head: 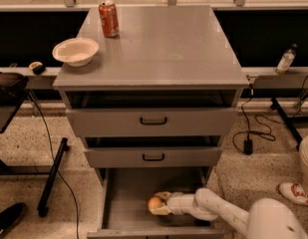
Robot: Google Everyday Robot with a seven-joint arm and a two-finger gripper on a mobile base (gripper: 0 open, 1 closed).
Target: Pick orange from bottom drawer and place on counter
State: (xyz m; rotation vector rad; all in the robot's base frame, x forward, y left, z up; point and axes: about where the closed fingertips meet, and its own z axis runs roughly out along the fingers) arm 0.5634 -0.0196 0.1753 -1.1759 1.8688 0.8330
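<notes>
The orange [154,203] is held just above the grey floor of the open bottom drawer [124,199], left of centre. My gripper [159,203] reaches in from the lower right on a white arm, with its pale fingers set around the orange, one above and one below it. The counter [168,44] is the flat grey top of the cabinet, high above the drawer.
A red soda can [108,18] and a white bowl [75,51] stand on the counter's left side. Two shallower drawers with black handles [153,120] sit partly open above the bottom drawer. Cables and a black stand lie on the floor to either side.
</notes>
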